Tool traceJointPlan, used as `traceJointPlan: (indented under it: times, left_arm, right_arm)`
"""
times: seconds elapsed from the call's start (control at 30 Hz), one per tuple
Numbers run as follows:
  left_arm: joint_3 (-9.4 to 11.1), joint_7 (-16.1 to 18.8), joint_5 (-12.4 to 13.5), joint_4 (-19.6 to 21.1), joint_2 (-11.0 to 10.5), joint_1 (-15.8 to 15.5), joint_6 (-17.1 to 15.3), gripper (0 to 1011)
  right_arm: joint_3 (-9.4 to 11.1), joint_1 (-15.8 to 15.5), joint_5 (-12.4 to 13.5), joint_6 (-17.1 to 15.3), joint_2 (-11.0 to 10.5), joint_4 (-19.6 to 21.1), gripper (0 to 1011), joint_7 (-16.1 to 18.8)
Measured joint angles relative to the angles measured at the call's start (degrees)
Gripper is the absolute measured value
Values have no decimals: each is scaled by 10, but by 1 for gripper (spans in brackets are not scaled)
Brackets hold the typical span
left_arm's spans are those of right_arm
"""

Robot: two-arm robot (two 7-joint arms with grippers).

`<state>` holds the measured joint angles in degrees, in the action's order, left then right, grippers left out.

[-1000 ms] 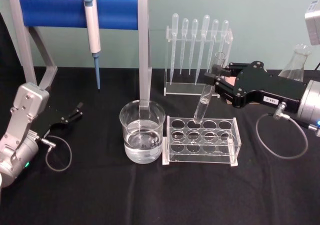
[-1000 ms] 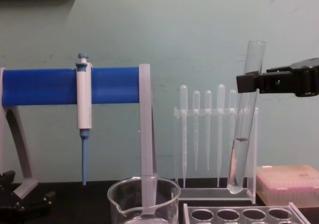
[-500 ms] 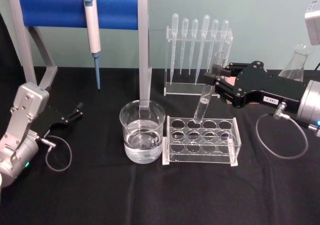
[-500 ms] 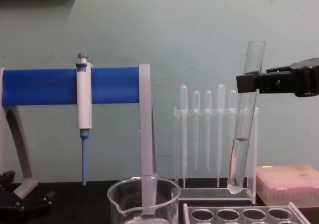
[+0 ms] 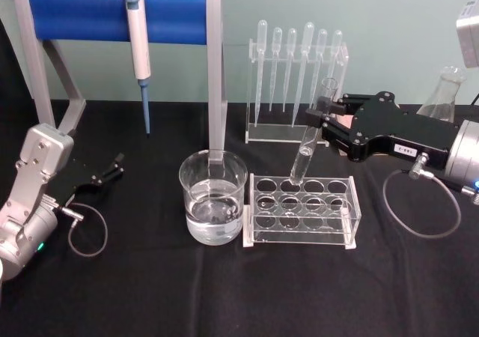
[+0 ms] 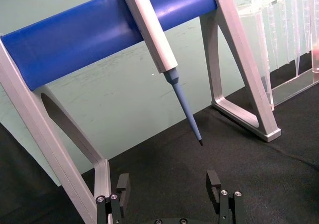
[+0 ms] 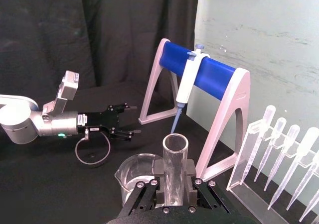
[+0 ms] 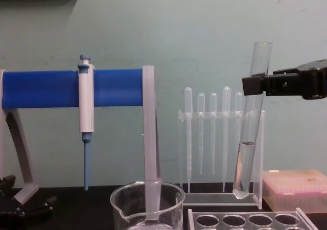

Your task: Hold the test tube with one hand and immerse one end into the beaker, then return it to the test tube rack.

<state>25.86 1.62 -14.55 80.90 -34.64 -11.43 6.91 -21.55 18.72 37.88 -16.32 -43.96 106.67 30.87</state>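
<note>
- Nearest, the beaker [image 5: 213, 206] stands part-filled with clear liquid, just beside the left end of the test tube rack [image 5: 301, 211].
- Over the rack's back row, the test tube [image 5: 305, 151] hangs tilted, rim up, its rounded bottom above the holes.
- The right gripper [image 5: 320, 117] reaches in from the right, its 2 fingers clamped on the tube's upper part.
- Far left, the left gripper [image 5: 114, 166] sits low, fingers spread, holding nothing.
- Farthest back stand a blue stand [image 5: 82, 15] carrying a pipettor [image 5: 137, 41], and 6 pipettes [image 5: 296, 67] in a clear holder.
</note>
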Motion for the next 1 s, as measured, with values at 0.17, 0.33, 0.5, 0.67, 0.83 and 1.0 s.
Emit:
traceJointPlan:
  times: [0.17,0.33,0.5,0.67,0.83,1.0]
  left_arm:
    - [0,0,0,0,0,0,0,1000]
    - [0,0,0,0,0,0,0,1000]
    - [0,0,0,0,0,0,0,1000]
    - [0,0,0,0,0,0,0,1000]
    - [0,0,0,0,0,0,0,1000]
    - [0,0,0,0,0,0,0,1000]
  right_arm:
    - [0,0,0,0,0,0,241,0]
    - [0,0,0,0,0,0,241,0]
    - [0,0,0,0,0,0,241,0]
    - [0,0,0,0,0,0,241,0]
    - [0,0,0,0,0,0,241,0]
    - [0,0,0,0,0,0,241,0]
